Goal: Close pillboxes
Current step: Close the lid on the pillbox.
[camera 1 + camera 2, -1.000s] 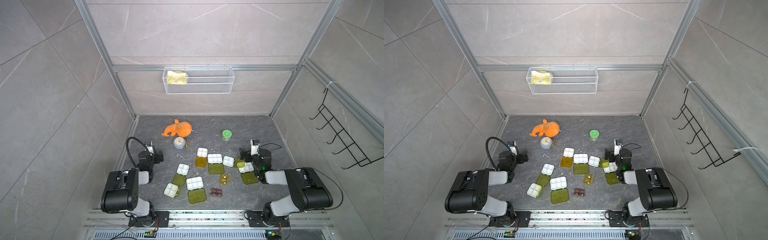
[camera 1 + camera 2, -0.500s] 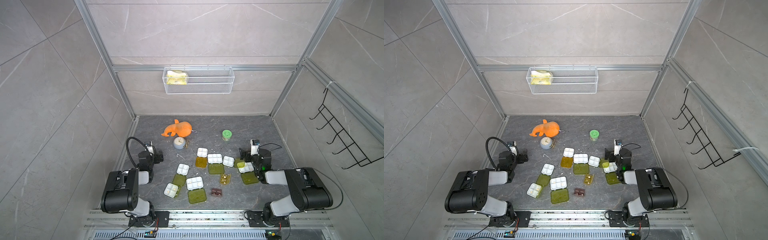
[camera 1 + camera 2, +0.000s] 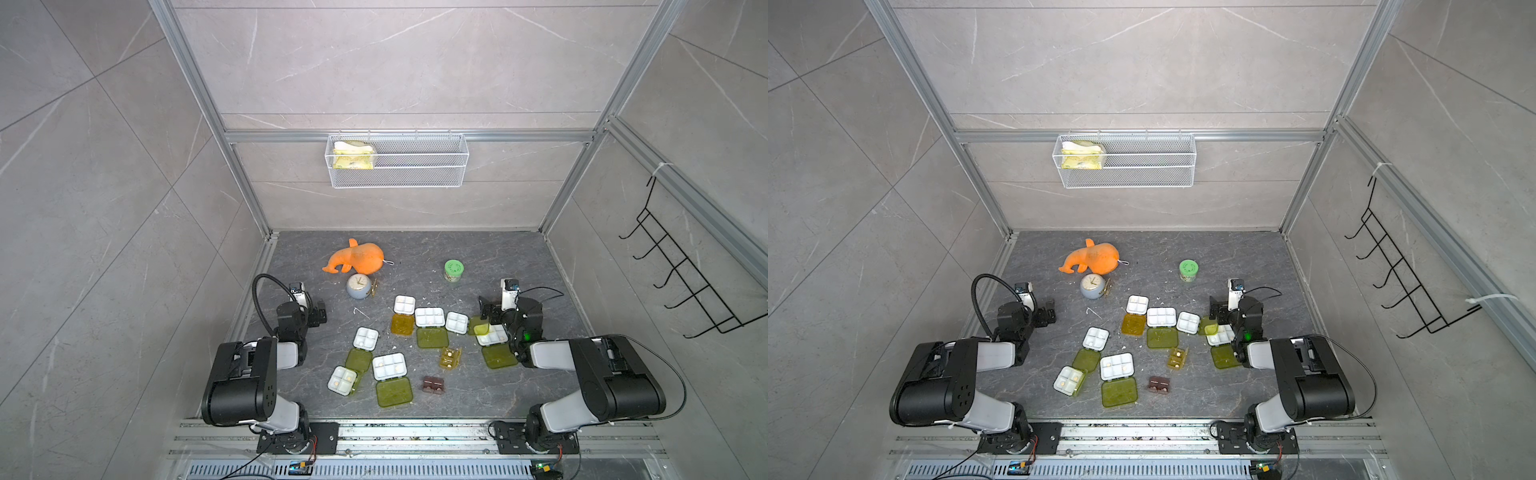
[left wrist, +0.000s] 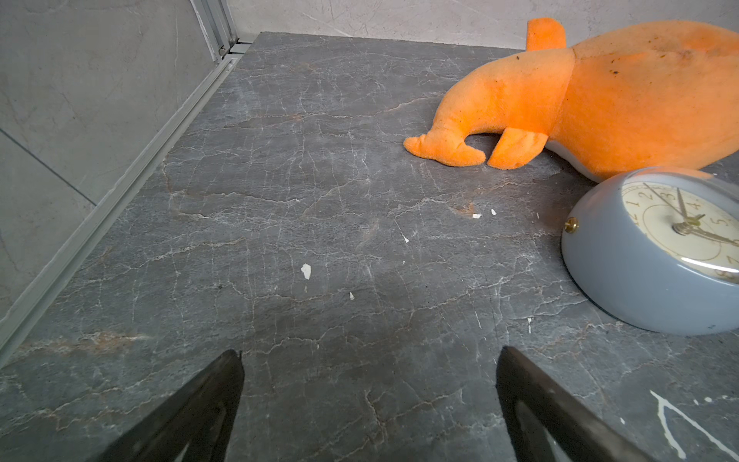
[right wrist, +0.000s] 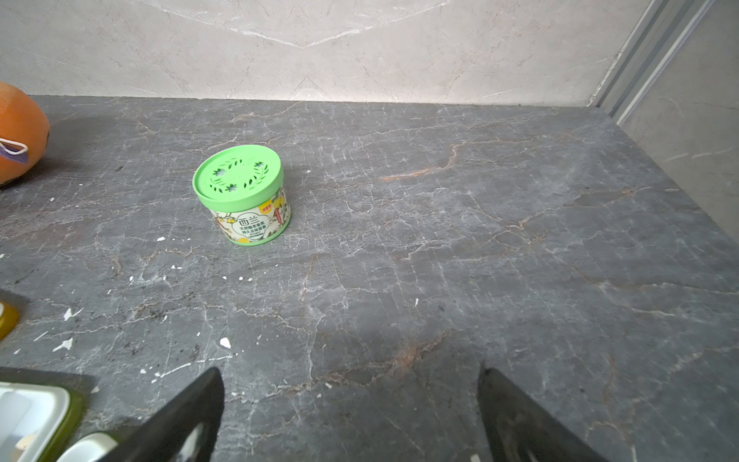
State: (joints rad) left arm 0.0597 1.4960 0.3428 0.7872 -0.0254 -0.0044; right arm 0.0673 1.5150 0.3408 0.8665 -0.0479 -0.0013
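Several open pillboxes lie in the middle of the dark table, white trays with translucent yellow-green lids folded flat, such as a six-cell one (image 3: 389, 366) (image 3: 1116, 366). One four-cell tray (image 3: 404, 304) has an orange lid (image 3: 402, 324). A small amber box (image 3: 450, 358) lies open among them. My left gripper (image 3: 318, 316) (image 4: 368, 356) is open over bare table, left of the boxes. My right gripper (image 3: 486, 309) (image 5: 350, 374) is open and empty, just behind the rightmost pillbox (image 3: 491, 334).
An orange plush whale (image 3: 357, 258) (image 4: 600, 96) and a grey clock (image 3: 358, 286) (image 4: 624, 272) lie behind the boxes. A green-lidded round jar (image 3: 453, 270) (image 5: 242, 200) stands at the back right. A dark brown box (image 3: 433, 384) lies near the front. A wire basket (image 3: 397, 166) hangs on the back wall.
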